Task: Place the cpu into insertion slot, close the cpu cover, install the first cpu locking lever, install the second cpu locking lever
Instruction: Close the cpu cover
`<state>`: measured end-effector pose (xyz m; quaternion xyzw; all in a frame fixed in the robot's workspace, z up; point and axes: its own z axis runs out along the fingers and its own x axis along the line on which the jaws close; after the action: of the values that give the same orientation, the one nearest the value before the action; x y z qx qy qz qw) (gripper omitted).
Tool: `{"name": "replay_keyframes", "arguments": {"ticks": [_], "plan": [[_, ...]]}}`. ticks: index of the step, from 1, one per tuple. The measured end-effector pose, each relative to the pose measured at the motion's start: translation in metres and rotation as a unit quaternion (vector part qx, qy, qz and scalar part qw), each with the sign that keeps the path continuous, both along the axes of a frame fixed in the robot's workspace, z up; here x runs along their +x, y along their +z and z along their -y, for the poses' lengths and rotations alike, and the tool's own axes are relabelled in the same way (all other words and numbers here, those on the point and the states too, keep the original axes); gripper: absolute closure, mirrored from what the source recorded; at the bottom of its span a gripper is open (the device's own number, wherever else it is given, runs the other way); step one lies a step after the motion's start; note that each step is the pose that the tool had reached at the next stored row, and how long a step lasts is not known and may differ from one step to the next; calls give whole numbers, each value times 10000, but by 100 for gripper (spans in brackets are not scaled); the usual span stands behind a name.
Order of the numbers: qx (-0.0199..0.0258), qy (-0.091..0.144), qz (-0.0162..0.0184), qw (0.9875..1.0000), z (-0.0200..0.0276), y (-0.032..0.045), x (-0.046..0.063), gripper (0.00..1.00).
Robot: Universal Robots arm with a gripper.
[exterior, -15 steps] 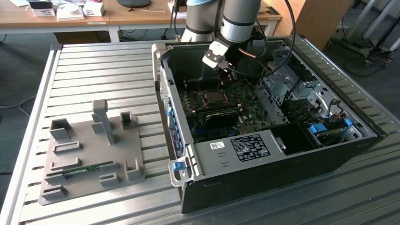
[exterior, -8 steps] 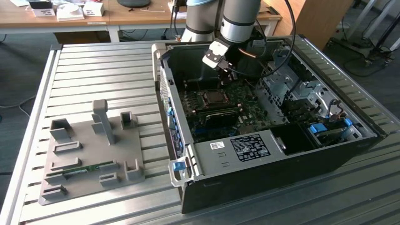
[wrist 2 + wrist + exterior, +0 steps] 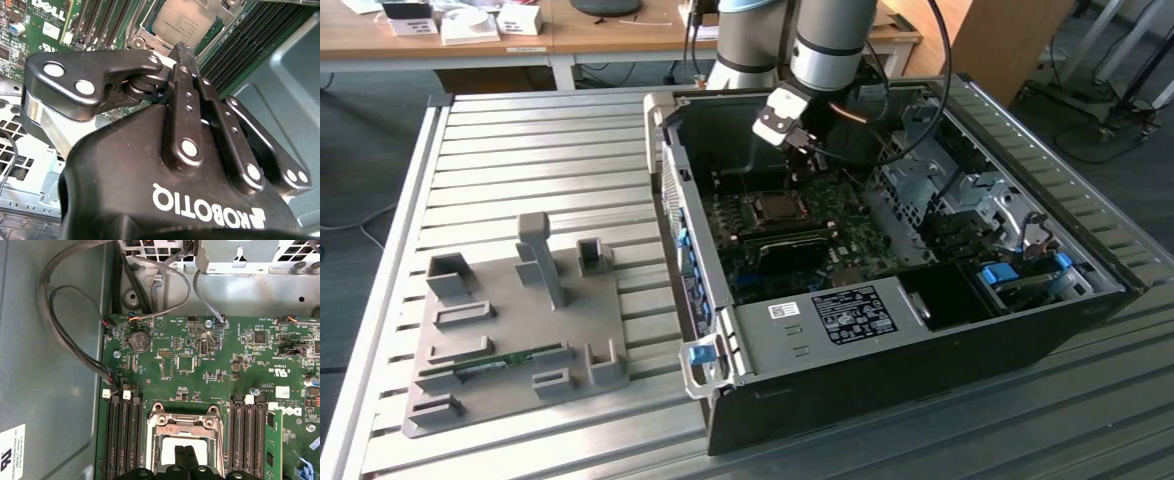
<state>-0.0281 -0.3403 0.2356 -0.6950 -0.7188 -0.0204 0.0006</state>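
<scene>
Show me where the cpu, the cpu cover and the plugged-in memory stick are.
cpu (image 3: pixel 184 22): second wrist view, middle of its silvery top face.
cpu cover (image 3: pixel 182 429): first wrist view, metal bar of the frame beside its window.
memory stick (image 3: pixel 273 440): first wrist view, green face, standing in its slot.

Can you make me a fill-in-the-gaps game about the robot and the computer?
1. Open or shut? The pincer by the cpu is ____.
2. The computer case is coloured ____.
3. The memory stick on the grey tray is coloured ____.
Missing words: shut; black; green.
</scene>
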Motion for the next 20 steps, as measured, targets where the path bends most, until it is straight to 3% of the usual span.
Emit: {"name": "replay_keyframes", "arguments": {"ticks": [20], "plan": [[0,77,0,10000,0,0,0,89]]}}
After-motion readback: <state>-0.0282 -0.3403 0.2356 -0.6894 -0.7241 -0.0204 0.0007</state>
